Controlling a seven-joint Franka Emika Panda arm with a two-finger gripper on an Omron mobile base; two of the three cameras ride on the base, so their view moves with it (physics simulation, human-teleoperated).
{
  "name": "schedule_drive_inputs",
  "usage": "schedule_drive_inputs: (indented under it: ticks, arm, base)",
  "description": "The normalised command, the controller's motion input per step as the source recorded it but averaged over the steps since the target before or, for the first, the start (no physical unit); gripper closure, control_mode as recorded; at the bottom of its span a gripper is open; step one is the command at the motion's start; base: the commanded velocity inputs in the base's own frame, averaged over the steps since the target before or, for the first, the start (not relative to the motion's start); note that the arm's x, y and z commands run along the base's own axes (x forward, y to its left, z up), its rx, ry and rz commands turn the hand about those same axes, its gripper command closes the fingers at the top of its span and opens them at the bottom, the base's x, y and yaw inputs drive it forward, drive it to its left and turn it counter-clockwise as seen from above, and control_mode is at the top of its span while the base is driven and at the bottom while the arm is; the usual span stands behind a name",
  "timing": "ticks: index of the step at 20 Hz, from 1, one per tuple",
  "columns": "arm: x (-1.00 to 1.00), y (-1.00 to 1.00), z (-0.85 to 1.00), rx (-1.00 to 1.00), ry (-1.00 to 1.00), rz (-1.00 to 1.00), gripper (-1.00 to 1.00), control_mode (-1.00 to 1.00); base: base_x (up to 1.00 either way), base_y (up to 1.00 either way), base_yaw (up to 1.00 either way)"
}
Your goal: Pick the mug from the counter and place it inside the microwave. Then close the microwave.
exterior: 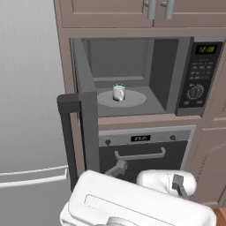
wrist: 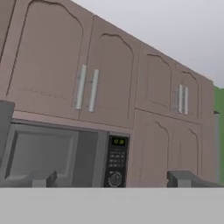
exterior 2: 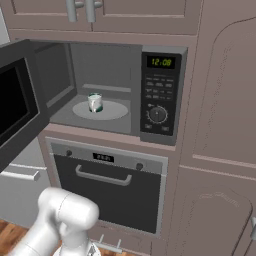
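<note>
- Now the mug (exterior: 118, 92) stands upright on the round turntable (exterior: 134, 99) inside the microwave (exterior: 167, 75), so by my reckoning the placing is done and closing the door is the step in hand.
- My gripper (wrist: 109, 179) is spread as wide as it goes and has hold of nothing; in the hand view its two finger tips (wrist: 41, 179) sit far apart, looking up at the microwave's control panel (wrist: 116, 162) and the upper cabinets (wrist: 87, 87).
- The microwave door (exterior: 81, 128) hangs wide open on the left, hinged on that side, its outer edge swung out toward me; in the right base view its black glass (exterior 2: 12, 105) faces into the room.
- To do this well, I judge I should bring the hand round to the outer face of the door, away from the hinge, and push in a smooth arc toward the cavity.
- A flat push with the fingers apart should serve; no grasp on the handle seems needed.
- The mug sits well back from the opening, so the door should clear it.
- I should keep my wrist above the oven (exterior: 141, 154) and its handle (exterior: 140, 154) below while swinging.
- Slowing near the end avoids a bounce off the frame.
</note>
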Motion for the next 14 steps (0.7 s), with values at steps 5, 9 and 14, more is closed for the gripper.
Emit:
schedule_drive_inputs:
  ticks: [5, 9, 14]
  arm:
    - [0.17, 0.28, -0.08, -0.04, 0.00, -0.21, -1.00, -1.00]
    - [0.19, 0.06, -0.14, -0.01, 0.00, -0.12, -1.00, -1.00]
    - [0.19, 0.01, -0.23, 0.00, 0.00, -0.12, -1.00, -1.00]
  base:
    - [0.00, 0.00, 0.00]
    - [0.00, 0.00, 0.00]
    - [0.00, 0.00, 0.00]
